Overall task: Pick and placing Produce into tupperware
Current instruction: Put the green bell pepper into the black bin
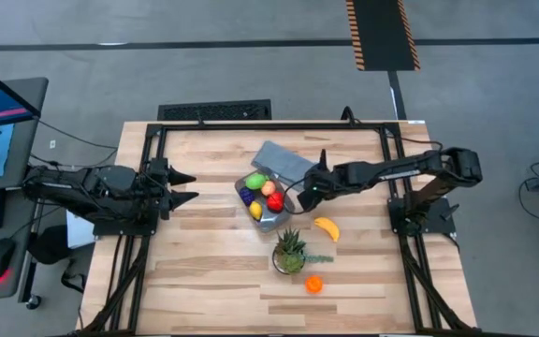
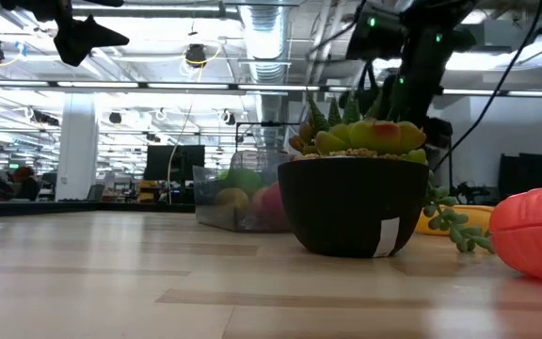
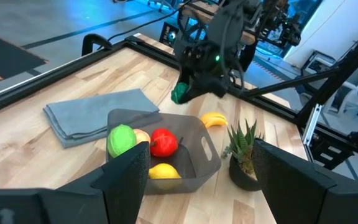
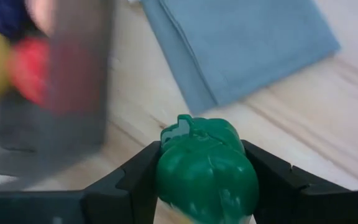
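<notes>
The clear tupperware point(image 1: 262, 202) stands mid-table and holds several produce pieces: green point(image 3: 121, 138), red point(image 3: 163, 142), yellow point(image 3: 163, 171) and purple point(image 1: 246, 195). My right gripper point(image 1: 309, 192) hangs just right of the tub, shut on a green toy vegetable point(image 4: 207, 171) that is lifted off the wood. A yellow banana point(image 1: 327, 227) and an orange piece point(image 1: 313, 284) lie on the table nearer the front. My left gripper point(image 1: 187, 187) waits open above the table's left side, holding nothing. My right gripper pinches the green vegetable's two opposite sides point(image 4: 166, 171) between its two fingers point(image 4: 138, 174). The fingers slant steeply down from the table's right. The vegetable point(image 3: 180, 93) sticks out below the fingertips, clear of the table and beside the tub's right wall.
A folded grey-blue sheet point(image 1: 284, 161) lies flat behind the tub. A spiky green plant in a black pot point(image 1: 290, 253) stands in front of the tub, between banana and orange piece. A black frame point(image 1: 148, 150) runs round the table's edges.
</notes>
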Motion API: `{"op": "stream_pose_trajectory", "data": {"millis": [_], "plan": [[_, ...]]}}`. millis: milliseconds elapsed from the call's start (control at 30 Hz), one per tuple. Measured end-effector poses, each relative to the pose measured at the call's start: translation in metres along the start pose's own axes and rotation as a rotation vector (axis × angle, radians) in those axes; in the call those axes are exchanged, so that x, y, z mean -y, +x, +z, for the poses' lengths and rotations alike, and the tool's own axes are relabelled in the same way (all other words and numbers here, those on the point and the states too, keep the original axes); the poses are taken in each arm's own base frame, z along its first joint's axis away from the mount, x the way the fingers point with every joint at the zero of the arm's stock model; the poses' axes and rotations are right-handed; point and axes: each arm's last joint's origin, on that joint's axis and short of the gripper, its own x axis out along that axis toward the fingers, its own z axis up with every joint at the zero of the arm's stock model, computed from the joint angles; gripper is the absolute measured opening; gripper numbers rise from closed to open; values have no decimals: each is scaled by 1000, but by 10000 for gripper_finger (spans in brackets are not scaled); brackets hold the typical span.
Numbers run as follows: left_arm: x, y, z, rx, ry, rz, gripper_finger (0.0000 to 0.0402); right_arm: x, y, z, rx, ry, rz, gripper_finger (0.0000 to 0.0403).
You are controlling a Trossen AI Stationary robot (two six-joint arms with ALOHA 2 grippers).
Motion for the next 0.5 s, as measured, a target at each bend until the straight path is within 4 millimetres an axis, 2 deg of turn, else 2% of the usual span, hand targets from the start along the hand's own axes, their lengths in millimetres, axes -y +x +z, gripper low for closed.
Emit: {"op": "stream_pose_trajectory", "data": {"millis": [267,500], "plan": [[0,0,0,0,1,1,269,-3,-33,12,109,6,81,218],[0,0,0,3,1,7,269,-12,-53,25,182,-23,148,220]]}}
